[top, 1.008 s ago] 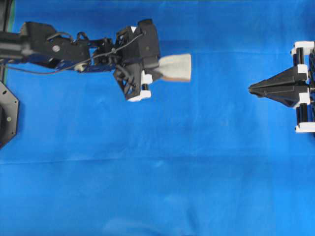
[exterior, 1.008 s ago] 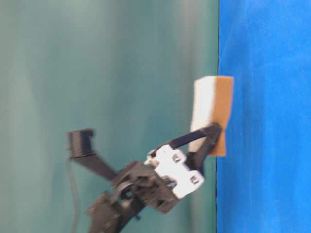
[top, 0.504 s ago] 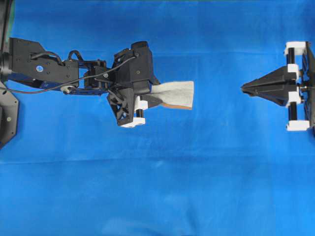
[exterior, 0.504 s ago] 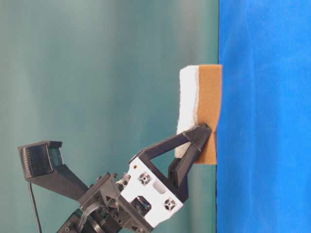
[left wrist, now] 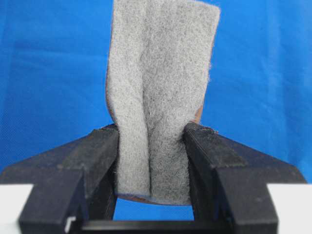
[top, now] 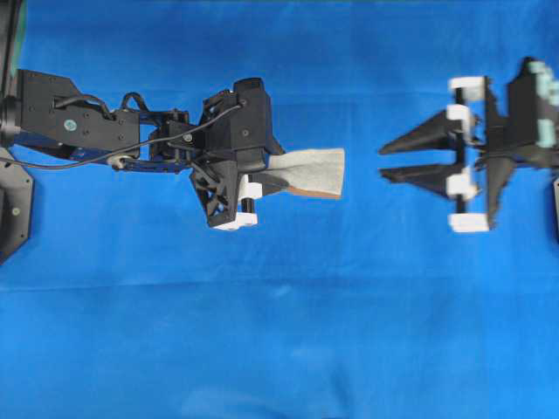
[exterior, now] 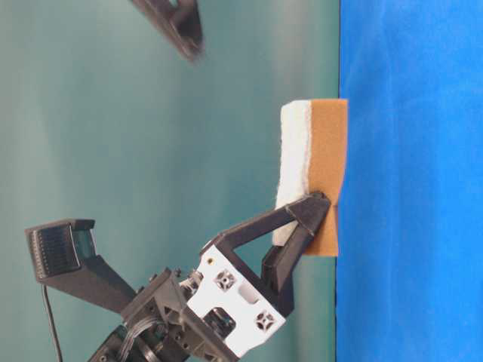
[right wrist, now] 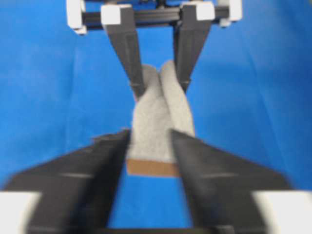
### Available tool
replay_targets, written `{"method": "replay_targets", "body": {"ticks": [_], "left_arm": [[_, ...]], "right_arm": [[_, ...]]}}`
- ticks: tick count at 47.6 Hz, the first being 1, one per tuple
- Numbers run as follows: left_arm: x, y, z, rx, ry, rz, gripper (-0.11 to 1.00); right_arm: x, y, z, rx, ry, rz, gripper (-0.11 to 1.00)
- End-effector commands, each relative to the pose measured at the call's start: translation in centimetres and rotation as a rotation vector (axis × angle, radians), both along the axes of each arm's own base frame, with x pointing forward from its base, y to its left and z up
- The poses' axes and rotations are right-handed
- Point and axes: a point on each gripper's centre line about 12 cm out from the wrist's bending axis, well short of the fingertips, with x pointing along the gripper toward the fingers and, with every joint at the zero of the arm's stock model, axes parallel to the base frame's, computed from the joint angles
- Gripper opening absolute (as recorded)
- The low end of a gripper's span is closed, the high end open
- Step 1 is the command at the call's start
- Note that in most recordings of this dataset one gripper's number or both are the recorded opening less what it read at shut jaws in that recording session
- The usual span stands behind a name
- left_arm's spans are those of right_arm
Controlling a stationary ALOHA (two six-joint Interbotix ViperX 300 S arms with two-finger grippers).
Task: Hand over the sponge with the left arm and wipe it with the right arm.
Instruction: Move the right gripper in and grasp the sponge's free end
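The sponge [top: 313, 169], grey-white fibre over an orange-brown layer, is held above the blue cloth. My left gripper [top: 279, 175] is shut on its near end, and the sponge's free end points right. The left wrist view shows the sponge [left wrist: 161, 83] pinched and creased between the left gripper's [left wrist: 152, 134] fingers. My right gripper [top: 383, 162], with teal patches, is open and blurred. Its fingertips are a short gap to the right of the sponge and do not touch it. In the right wrist view the sponge [right wrist: 158, 124] lies straight ahead of the right gripper [right wrist: 148, 139]. The table-level view shows the sponge [exterior: 313, 177] upright.
Blue cloth [top: 279, 332] covers the whole table. A black base plate [top: 13, 209] sits at the left edge. A plain teal wall [exterior: 113, 136] fills the left part of the table-level view.
My right arm has moved left toward the sponge and its jaws have opened from shut. My left arm moved a little toward the front, then held the sponge still.
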Motion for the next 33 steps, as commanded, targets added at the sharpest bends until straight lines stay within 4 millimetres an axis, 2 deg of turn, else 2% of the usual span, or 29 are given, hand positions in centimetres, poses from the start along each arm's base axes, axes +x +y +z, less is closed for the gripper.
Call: {"method": "replay_targets", "body": {"ticks": [1, 3, 13, 23, 33], "left_arm": [[-0.2, -0.2, 1.0, -0.001, -0.028, -0.003, 0.32], [-0.1, -0.1, 1.1, -0.001, -0.029, -0.001, 0.32], [-0.2, -0.1, 1.0, 0.000, -0.025, -0.002, 0.33], [-0.2, -0.2, 1.0, 0.002, -0.024, -0.005, 0.33], [-0.2, -0.1, 1.0, 0.007, -0.024, -0.007, 0.32]], "right_arm": [[1.8, -0.1, 0.5, -0.003, -0.004, 0.000, 0.64], [2.5, -0.2, 0.2, -0.002, 0.009, -0.001, 0.70], [5.5, -0.5, -0.6, -0.007, 0.079, -0.002, 0.70], [7.3, -1.1, -2.0, -0.017, 0.127, -0.009, 0.70], [8.2, -1.7, -3.9, -0.011, 0.195, -0.021, 0.70]]}}
